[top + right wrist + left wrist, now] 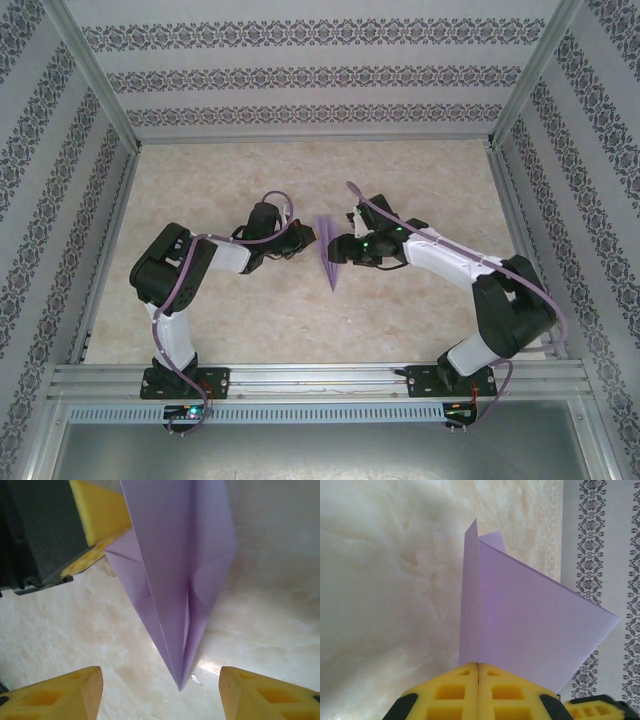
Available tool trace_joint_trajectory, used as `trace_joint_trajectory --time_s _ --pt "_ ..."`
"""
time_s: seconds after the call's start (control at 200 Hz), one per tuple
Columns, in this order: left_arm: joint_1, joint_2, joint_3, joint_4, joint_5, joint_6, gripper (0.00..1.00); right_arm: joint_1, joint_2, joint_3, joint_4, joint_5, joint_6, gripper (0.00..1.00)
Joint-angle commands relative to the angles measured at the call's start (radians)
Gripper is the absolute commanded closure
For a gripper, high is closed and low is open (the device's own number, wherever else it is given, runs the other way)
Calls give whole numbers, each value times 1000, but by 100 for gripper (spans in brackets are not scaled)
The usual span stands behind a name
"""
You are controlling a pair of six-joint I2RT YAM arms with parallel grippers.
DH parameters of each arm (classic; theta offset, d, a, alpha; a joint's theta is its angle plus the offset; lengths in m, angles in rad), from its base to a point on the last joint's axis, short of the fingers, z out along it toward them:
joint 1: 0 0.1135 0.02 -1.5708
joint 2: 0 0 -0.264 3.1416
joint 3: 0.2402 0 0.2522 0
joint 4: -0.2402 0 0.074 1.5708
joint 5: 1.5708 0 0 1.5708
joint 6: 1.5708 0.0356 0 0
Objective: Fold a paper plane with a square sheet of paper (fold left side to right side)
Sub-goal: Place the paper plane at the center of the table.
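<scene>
- While the left end effector [478,682] has its yellow fingers pressed flat together, it pinches the paper plane [530,630] by one edge, and the lilac sheet rises from the seam between the pads.
- From the left wrist view, one thin flap stands edge-on straight above the seam, and a broad flap slants off to the right, ending in a sharp corner.
- From the right wrist view, the plane is a slim pointed dart with lengthwise creases. Its tip points down between the two yellow fingers of the right end effector [160,697].
- Those right fingers are spread wide. One stands on each side of the tip, and both are apart from the paper.
- In the overhead view the plane sits between the two end effectors near the middle of the pale marbled surface [300,180], with its point aimed at the near edge. I cannot tell whether the tip touches the surface.
- Both arms are bent at the elbow and reach inward, the left forearm running to the right and the right forearm to the left, so the end effectors face each other with the plane between them.
- Thin purple cables [178,290] run along both arms.
- Walls [300,75] with bands of dark ornamental pattern enclose the surface.
</scene>
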Motion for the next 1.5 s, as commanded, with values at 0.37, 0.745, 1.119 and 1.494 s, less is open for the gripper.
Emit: trace_joint_trajectory --time_s 0.37,0.745,1.119,1.494 --pt "-9 9 -7 45 -22 -23 100 31 129 137 -24 34 -38 44" --pt "-9 8 -2 29 -24 -20 100 44 189 176 -25 42 -52 42" --pt "-10 6 -3 10 -23 -13 100 61 239 197 -35 85 -49 42" --pt "-11 6 -10 7 -25 -9 100 64 264 217 -74 143 -58 53"
